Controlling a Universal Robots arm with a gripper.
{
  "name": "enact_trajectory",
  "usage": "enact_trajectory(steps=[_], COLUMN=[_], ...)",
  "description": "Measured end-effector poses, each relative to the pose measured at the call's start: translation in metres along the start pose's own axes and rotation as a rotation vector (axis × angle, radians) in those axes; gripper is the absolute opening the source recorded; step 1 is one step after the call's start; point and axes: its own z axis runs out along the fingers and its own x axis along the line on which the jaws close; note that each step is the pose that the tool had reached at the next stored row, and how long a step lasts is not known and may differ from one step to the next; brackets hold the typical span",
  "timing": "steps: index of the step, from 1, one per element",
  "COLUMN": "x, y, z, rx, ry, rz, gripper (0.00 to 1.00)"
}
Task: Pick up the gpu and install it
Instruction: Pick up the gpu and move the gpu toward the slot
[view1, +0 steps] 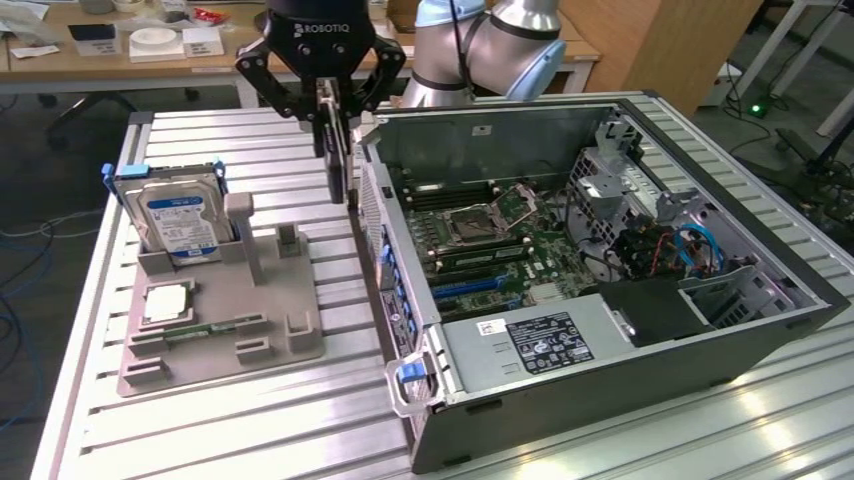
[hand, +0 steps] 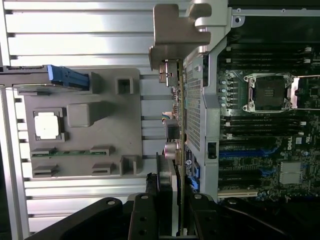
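The ribbed aluminium bench (view1: 200, 440) carries the open computer case (view1: 747, 340), lying on its side with the motherboard (view1: 534, 250) exposed. On the exterior view's left of the case sits a grey holder tray (view1: 227, 320), with a hard drive (view1: 180, 220) standing upright in it, at the end farther from the case.

The gpu (view1: 336, 170) hangs on edge just outside the case, near its side wall and between it and the tray, clear of the bench. The end effector (view1: 334, 110) is closed on the card's upper edge, one finger on each face.

The step in hand looks like carrying the card across to the case. To do it well, I judge that the card should hang plumb and the grip should not slacken. The metal bracket (hand: 180, 35) must pass the case wall without clipping it, as the gap there looks tight.

The exterior view gives the card's height above the bench and the case wall. The wrist view looks down the card's length: it runs parallel to the case wall, just outside it, with the bracket's bent tab leading. The blue expansion slots (hand: 240, 152) lie inside the case, well beyond that wall.
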Motion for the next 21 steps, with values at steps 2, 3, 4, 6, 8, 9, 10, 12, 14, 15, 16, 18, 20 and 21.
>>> enact_trajectory(steps=[2,3,4,6,8,9,10,12,14,15,16,18,20,21], x=[-0.001,-0.002,-0.003,-0.004,-0.006,-0.007,-0.008,-0.01,-0.011,-0.012,-0.013,-0.015,-0.018,-0.019], y=[0.0,0.0001,0.0001,0.0002,0.0003,0.0003,0.0003,0.0004,0.0005,0.0005,0.0005,0.0006,0.0007,0.0007], z=[0.0001,0.0001,0.0001,0.0002,0.0002,0.0002,0.0003,0.0003,0.0004,0.0004,0.0005,0.0005,0.0006,0.0006], rx=[0.0,0.0,0.0,0.0,0.0,0.0,0.0,-0.0001,0.0,0.0,-0.0001,0.0,0.0,0.0], ry=[0.0,0.0,-0.0001,-0.0001,0.0,0.0,-0.0001,0.0,0.0,-0.0001,-0.0001,0.0,0.0,0.0], rz=[0.0,0.0,0.0,0.0,0.0,0.0,0.0,0.0,0.0,0.0,0.0,0.0,0.0,0.0], gripper=[0.28,0.28,0.28,0.28,0.28,0.28,0.28,0.28,0.28,0.28,0.28,0.28,0.28,0.28])
